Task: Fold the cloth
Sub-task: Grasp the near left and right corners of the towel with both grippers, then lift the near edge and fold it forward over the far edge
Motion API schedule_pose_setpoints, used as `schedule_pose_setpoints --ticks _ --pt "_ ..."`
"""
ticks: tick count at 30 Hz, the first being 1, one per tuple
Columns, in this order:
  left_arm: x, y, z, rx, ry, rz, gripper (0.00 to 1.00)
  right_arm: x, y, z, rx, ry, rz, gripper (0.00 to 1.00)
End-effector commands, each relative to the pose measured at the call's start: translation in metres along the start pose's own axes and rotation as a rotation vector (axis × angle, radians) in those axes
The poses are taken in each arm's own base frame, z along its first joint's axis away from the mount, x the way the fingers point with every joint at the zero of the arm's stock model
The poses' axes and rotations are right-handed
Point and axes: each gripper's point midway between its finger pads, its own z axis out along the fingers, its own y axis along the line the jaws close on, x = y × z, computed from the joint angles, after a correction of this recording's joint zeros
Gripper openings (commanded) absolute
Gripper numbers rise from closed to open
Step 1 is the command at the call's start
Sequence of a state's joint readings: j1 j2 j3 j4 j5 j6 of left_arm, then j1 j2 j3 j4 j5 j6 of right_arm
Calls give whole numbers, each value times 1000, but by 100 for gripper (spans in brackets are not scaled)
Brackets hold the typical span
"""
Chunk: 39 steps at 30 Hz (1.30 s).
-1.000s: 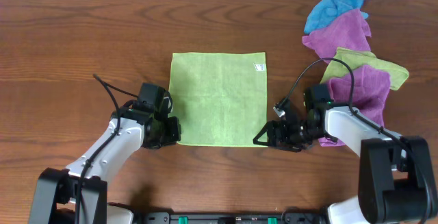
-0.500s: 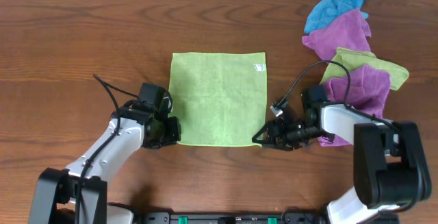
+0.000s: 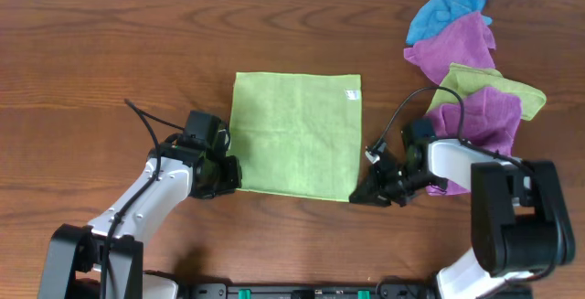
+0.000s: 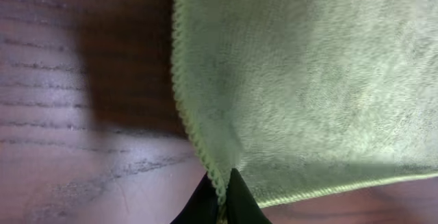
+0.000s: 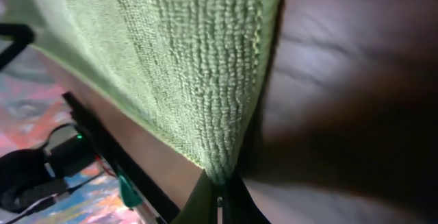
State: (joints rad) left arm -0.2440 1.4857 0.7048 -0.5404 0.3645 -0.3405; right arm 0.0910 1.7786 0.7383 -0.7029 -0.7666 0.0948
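Between our pincers the cloth (image 3: 294, 134) lies spread, unfolded; our left pincer (image 3: 236, 182) and right pincer (image 3: 356, 195) each pinch a near corner. Corners gripped, we judge; no fold made yet.

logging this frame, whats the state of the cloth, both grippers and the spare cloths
cloth, spread flat, unfolded
left gripper, shut on cloth's near left corner
right gripper, shut on cloth's near right corner
spare cloths, crumpled in a heap
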Motion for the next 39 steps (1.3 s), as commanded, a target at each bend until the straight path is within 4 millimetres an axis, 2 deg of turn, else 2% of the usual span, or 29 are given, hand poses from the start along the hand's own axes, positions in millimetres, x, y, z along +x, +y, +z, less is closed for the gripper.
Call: schedule_pose_setpoints --ticks 1,5,9,12,18,22,25,29,32,39 --pt "-8 -7 -11 9 -13 0 6 -15 13 -21 50 -74 -62 1" --pt "-10 -17 -36 23 -38 11 6 -18 38 -48 46 -144 -124 2" --pt "-7 -30 -62 73 -99 1 6 -11 57 -66 44 -194 -173 2" --pt "0 -33 -77 92 -123 -3 6 1 67 -67 45 -183 -185 2" --pt "19 -29 -93 85 -119 -13 6 19 77 -56 115 -147 -210 1" --pt "14 -24 -94 54 -146 -24 6 13 77 -55 140 -176 -198 1" --pt "-2 -21 -94 27 -211 -23 6 -3 80 -59 147 -244 -192 1" --pt "-32 -28 -90 45 -294 -10 6 -37 96 -68 110 -385 -240 1" --pt "-57 -32 -72 52 -319 -4 6 -61 100 -71 104 -461 -251 1" --pt "-118 -30 -36 44 -379 1 6 -123 90 -71 104 -501 -208 1"
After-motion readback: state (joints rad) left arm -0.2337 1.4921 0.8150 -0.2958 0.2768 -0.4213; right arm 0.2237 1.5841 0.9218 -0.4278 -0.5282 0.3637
